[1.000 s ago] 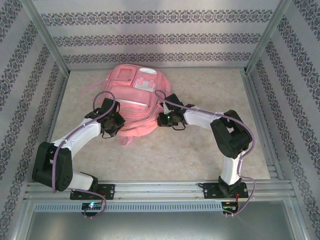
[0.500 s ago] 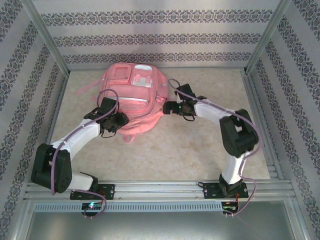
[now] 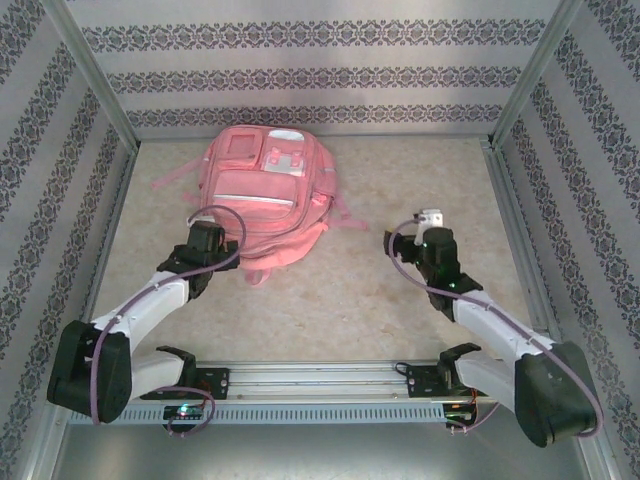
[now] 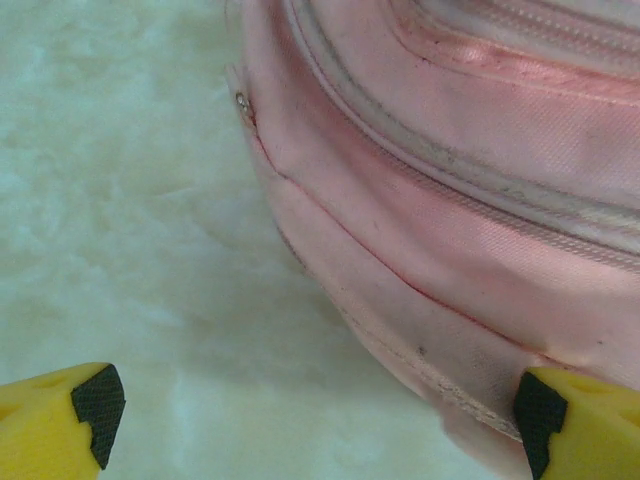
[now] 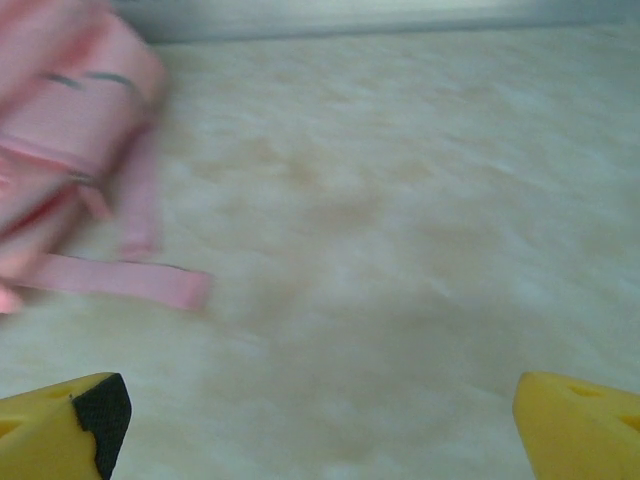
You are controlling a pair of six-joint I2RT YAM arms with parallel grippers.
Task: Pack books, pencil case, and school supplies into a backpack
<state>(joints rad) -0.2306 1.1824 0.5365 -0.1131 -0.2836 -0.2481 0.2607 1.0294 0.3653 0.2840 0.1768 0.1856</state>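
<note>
— Where is the backpack [image 3: 265, 195]?
— From above, it lies flat at the far left of the surface [image 3: 350, 300], pockets up.
— And up close?
— The left wrist camera shows its pink seam right by the left fingers [image 4: 70, 415]. They are spread wide and hold nothing. The right fingers [image 5: 575, 420] are spread wide too, well apart from the backpack. Their camera shows a loose strap [image 5: 120, 280].

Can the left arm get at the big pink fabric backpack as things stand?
Probably yes. The left gripper is open, and the pink fabric backpack has its near edge just ahead of it on the beige table, with nothing between them.
</note>
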